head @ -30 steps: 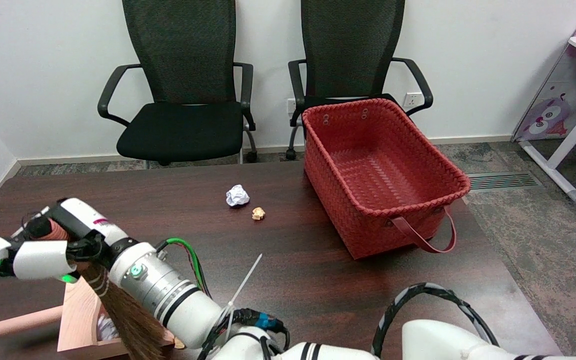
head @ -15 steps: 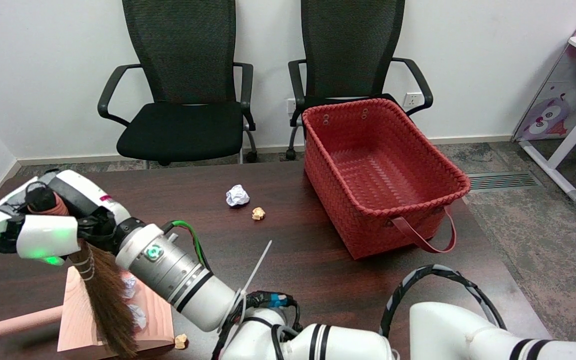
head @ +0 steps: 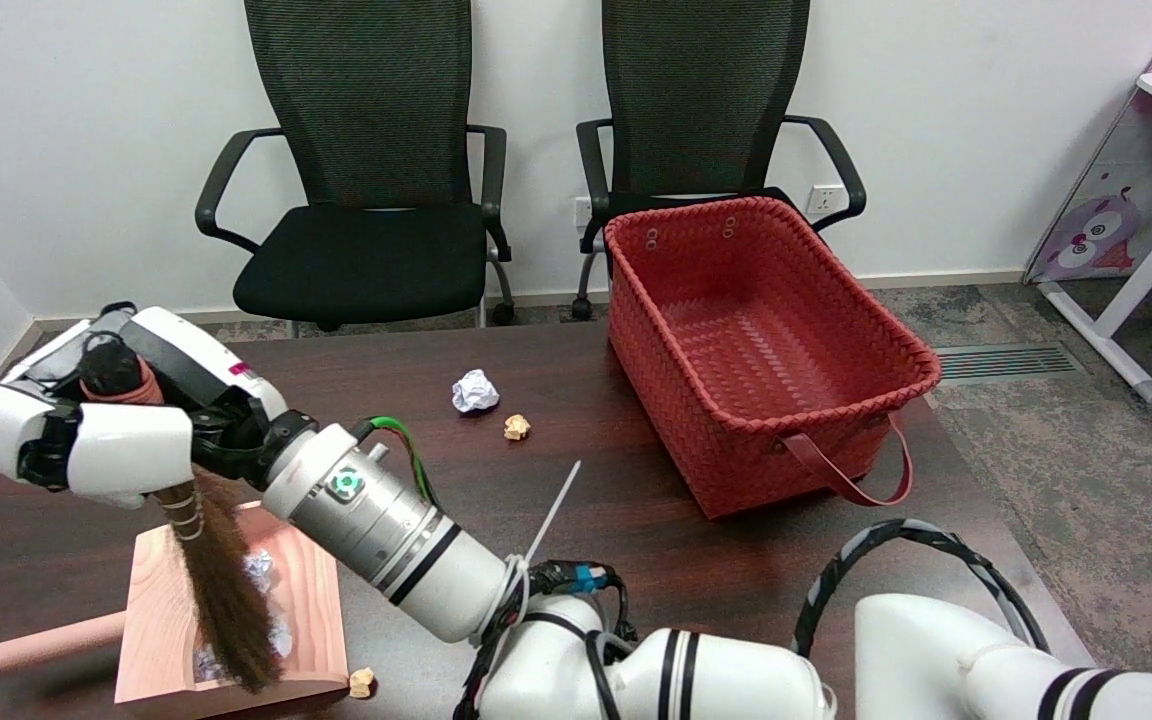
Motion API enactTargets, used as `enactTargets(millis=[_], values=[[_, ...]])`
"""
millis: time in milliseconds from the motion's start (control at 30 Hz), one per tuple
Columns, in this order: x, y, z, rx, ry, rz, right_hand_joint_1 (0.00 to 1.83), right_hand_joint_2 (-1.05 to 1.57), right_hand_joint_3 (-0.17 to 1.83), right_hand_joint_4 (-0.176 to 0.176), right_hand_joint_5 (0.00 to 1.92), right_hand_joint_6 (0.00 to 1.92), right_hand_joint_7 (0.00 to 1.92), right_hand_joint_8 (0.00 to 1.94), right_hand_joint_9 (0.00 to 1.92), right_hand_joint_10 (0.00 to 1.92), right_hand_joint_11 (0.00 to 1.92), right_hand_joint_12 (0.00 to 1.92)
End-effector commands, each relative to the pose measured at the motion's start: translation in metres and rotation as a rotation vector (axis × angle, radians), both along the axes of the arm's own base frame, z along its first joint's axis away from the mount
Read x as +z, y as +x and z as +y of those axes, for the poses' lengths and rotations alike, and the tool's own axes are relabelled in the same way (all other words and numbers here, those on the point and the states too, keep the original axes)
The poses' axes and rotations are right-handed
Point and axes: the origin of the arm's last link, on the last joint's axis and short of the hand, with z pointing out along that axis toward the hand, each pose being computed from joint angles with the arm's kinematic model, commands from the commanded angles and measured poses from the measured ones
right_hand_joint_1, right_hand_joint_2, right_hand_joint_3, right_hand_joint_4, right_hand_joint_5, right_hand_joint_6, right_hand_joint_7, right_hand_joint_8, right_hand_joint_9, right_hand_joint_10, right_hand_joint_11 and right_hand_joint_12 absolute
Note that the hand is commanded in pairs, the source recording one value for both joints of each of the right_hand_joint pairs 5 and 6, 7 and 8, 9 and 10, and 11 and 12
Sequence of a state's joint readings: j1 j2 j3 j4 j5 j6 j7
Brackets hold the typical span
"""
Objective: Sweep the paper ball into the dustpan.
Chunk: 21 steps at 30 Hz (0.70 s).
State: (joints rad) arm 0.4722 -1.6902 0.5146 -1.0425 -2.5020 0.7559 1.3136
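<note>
The robot hand point(head: 86, 435) grips the broom point(head: 221, 590) at frame left; the white paper ball point(head: 475, 390) lies right of it, toward centre.

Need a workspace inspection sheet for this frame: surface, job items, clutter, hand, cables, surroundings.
Surface: dark wood table, no spills seen.
Job's things: white paper ball lies mid-table; pink dustpan at near left holds crumpled paper; brush hangs with bristles over the pan.
Clutter: tan scrap beside the ball; another tan scrap at the pan's lip; red woven basket, nothing seen inside.
Hands: right hand grips the brush handle.
Cables: green wire and white zip tie on the arm.
Surroundings: two black chairs, white desk frame.
</note>
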Motion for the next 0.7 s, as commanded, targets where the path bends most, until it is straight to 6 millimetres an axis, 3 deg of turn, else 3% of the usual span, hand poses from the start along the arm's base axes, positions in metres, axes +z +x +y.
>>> enactTargets(millis=[33,433,700], values=[[0.021,-0.017,0.009,-0.015,-0.256,0.237,0.88,1.52,1.74,-0.009,1.92,1.92,1.92,1.92,1.92,1.92,1.92,1.92],[0.009,-0.020,0.028,0.033,-0.541,0.423,0.88,1.57,1.83,-0.003,1.92,1.92,1.92,1.92,1.92,1.92,1.92,1.92],[0.007,-0.024,0.038,0.003,-0.745,0.622,0.92,1.57,1.64,0.000,1.92,1.92,1.92,1.92,1.92,1.92,1.92,1.92]])
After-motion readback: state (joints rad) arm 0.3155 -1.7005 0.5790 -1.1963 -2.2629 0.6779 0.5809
